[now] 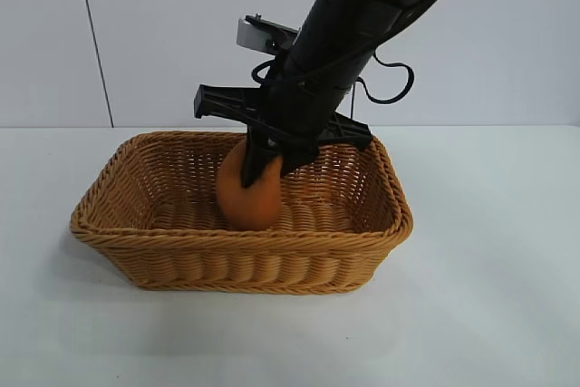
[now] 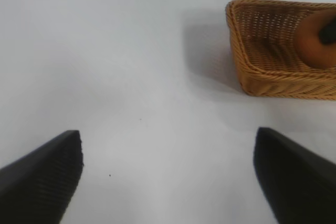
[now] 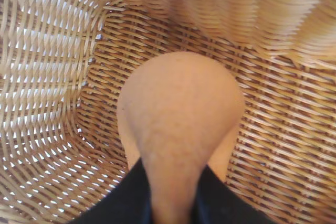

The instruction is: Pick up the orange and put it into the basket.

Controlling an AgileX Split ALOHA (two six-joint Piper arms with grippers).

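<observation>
We have the right end effector (image 1: 263, 165) down inside the basket (image 1: 136, 246), clamped on the orange (image 1: 249, 198), one finger each side of the fruit's knobby top (right wrist view shows the dark fingers (image 3: 128, 195) flanking the narrow neck). The orange sits low in the basket, about mid-length, nearer the back wall than the front rim; we can't tell if it already touches the woven floor or hangs just above it. Key relation: the fruit is directly below the end effector, along the line of the fingers, so the coming move, by our read, is only a release and a straight lift out, no sideways travel needed. Long axis of the orange runs from the knob up in the grip to the round bottom facing the basket floor, tilted with the slanted arm. The basket's long axis runs left to right across the bench (image 1: 489, 314). The left end effector (image 2: 168, 182) is parked well apart from the basket over bare bench, fingers spread wide, holding nothing. Right arm is plainly the nearer one. Task looks almost done, pending release.
</observation>
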